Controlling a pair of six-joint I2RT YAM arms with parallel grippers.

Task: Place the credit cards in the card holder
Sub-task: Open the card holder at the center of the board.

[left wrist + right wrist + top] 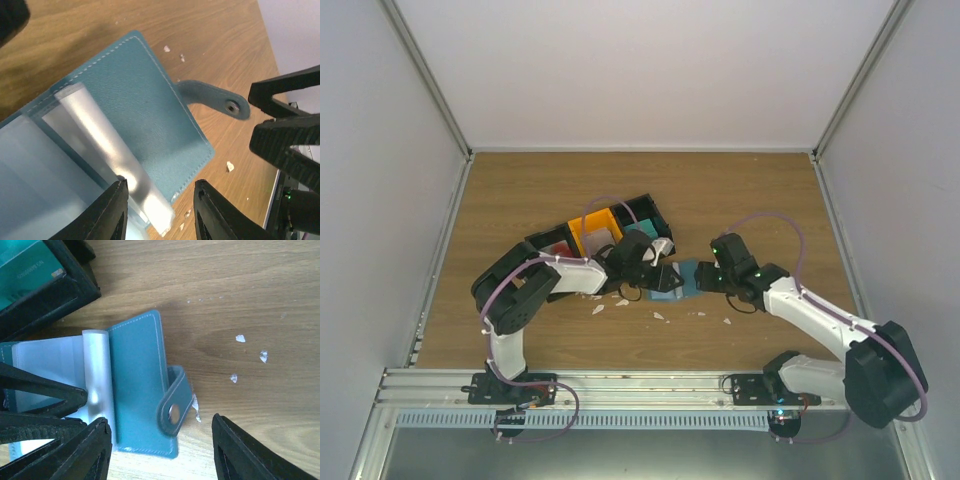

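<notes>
The blue-teal card holder lies open on the wood table between my two grippers. In the left wrist view its cover lies flat, with clear plastic sleeves fanned out to the left and a snap strap to the right. My left gripper is open just above the sleeves' edge and holds nothing. My right gripper is open over the holder's strap side and is empty. Something red and white, probably the credit cards, shows in a black bin behind the left arm, partly hidden.
Bins stand behind the holder: a black one, an orange one, and a black one with a bright teal stack. Small white scraps lie on the wood near the holder. Grey walls enclose the table.
</notes>
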